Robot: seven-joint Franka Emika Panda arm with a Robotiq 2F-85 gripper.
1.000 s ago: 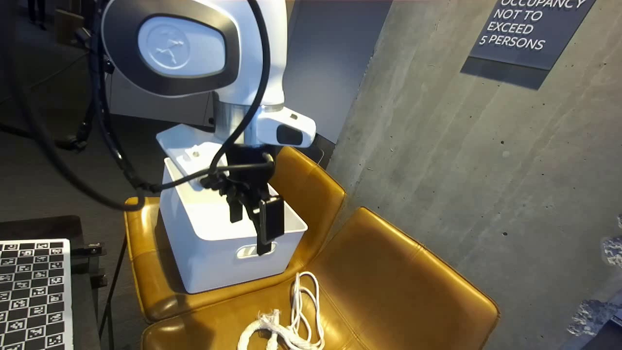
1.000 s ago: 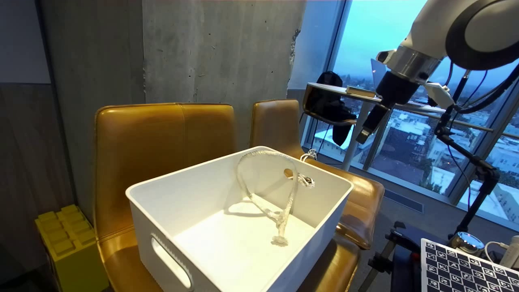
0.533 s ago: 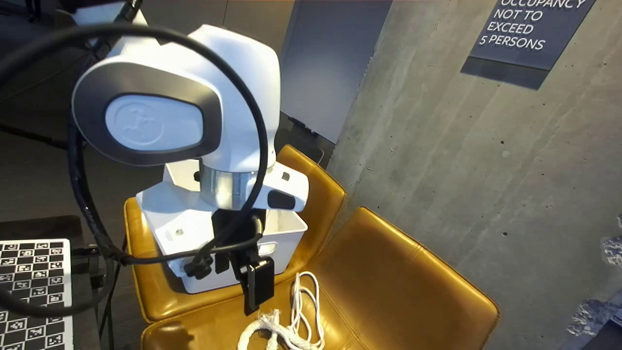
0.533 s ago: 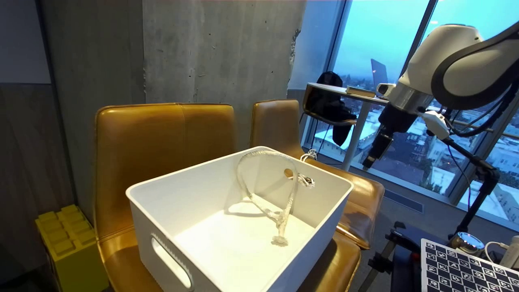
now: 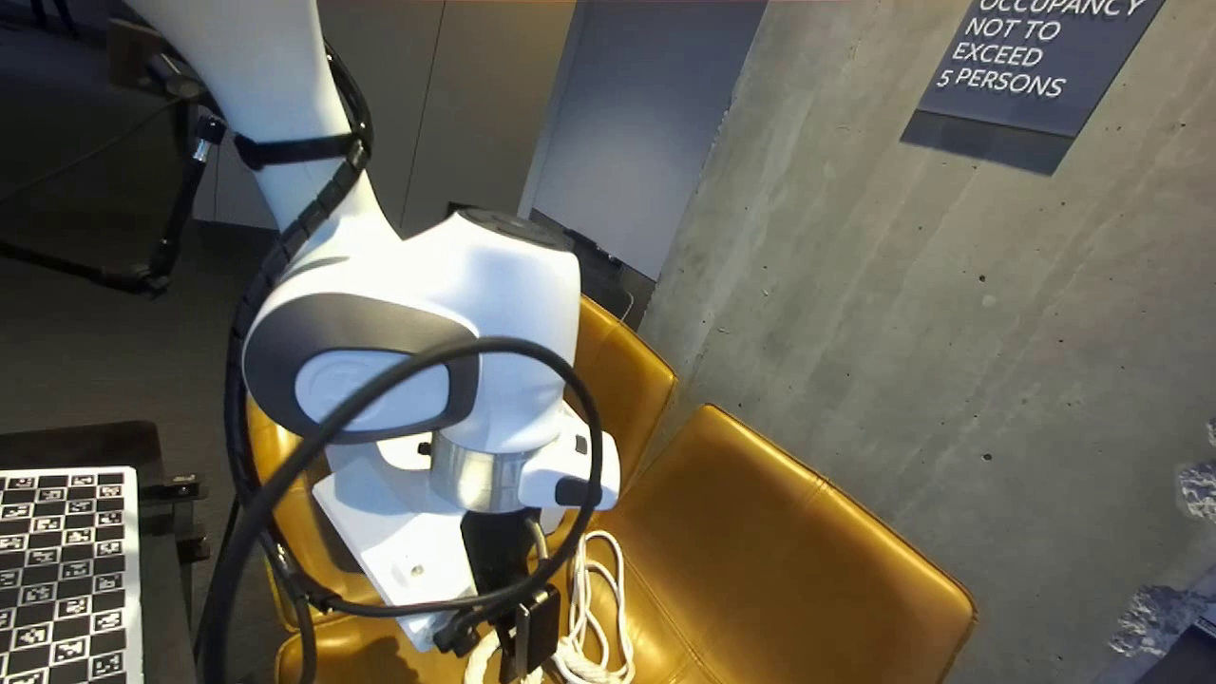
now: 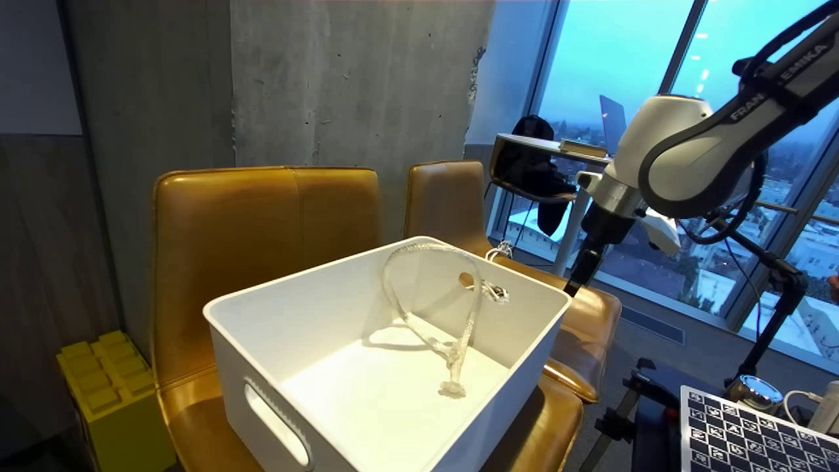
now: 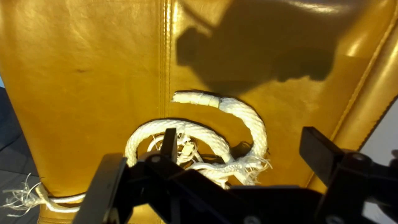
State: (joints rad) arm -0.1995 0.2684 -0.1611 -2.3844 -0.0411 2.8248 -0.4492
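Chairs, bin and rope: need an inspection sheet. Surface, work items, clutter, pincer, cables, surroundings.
Surface: tan leather chair seat, stitched down the middle, partly shadowed.
Work items: white rope curled on the seat, frayed in places.
Clutter: white bin on the neighbouring chair, cord loop inside; checkered board nearby.
Pincer: open over the rope, nothing gripped; contact unclear.
Cables: black cable loops out in front of the arm.
Surroundings: concrete wall with occupancy sign, window, yellow block.

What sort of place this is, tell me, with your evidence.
Probably an office meeting room: a dark rectangular wall sign reading "Occupancy not to exceed 5 persons", brown leather chairs and tall glass windows all point that way.
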